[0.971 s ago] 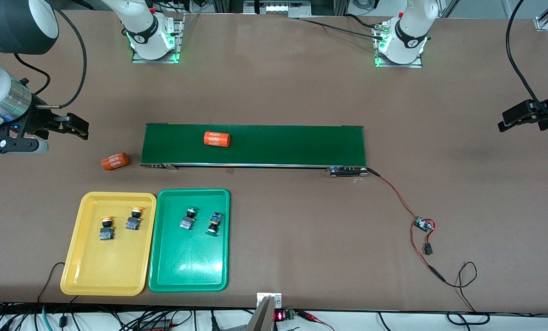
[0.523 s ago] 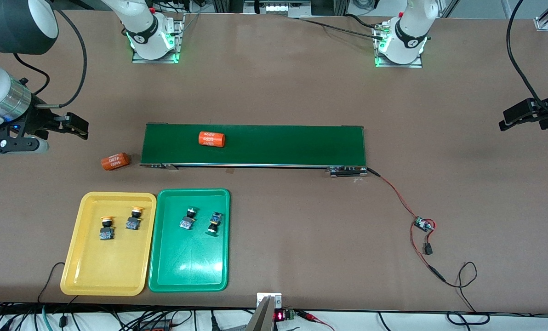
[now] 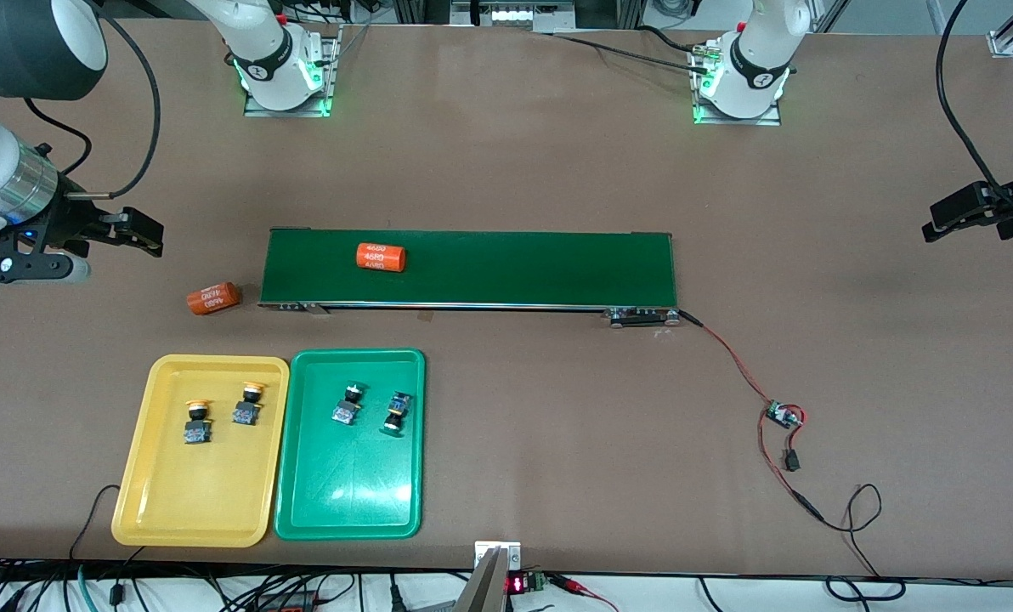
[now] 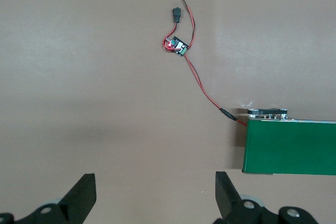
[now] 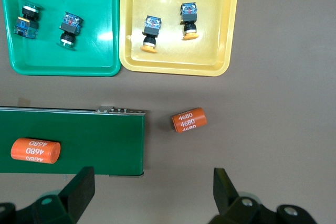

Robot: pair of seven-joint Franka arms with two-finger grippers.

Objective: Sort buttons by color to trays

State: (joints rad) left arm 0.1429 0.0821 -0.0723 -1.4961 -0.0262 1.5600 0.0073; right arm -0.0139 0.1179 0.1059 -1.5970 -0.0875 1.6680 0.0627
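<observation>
Buttons point(image 3: 294, 414) in trays point(image 3: 354, 519), well apart from both grippers' released fingers point(image 5: 79, 187); yellow and green caps seemingly.

Two buttons point(image 3: 222, 413) lie in each tray point(image 3: 145, 476).

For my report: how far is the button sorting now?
Done: two yellow buttons lie in the yellow tray, two green buttons in the green tray. In hand: nothing; the left claw and right claw are open, empty. Left: nothing visible.
</observation>
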